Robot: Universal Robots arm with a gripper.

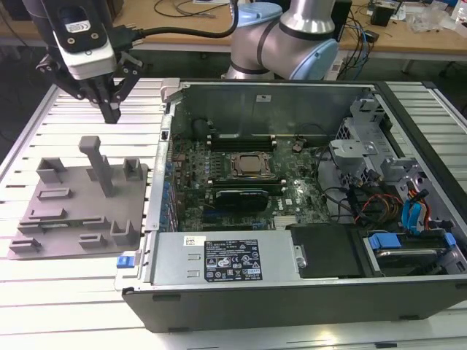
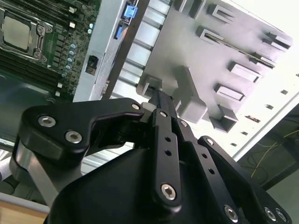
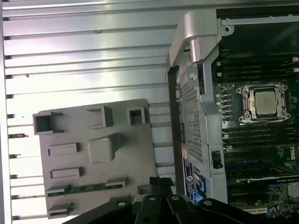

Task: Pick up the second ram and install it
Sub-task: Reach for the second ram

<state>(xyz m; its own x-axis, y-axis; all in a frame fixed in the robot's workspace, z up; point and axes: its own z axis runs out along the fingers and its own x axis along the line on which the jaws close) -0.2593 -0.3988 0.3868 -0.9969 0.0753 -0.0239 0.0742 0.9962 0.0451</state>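
First wrist view shows the second ram (image 3: 86,187) lying in a slot of the grey tray (image 3: 135,151) on the bench (image 3: 93,56), not yet lifted, while the tool (image 1: 111,114) hangs near the tray, fingers together and empty, so pickup and installation both appear left to do.

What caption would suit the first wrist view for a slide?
Gripper near the grey tray, where the second ram lies in a slot, beside the open computer case.

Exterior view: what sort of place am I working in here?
Most likely a robotics lab's computer-assembly bench: an open computer case sits on a slatted metal table, a grey fixture tray lies beside it, and a cluttered wooden desk stands behind the robot arm.
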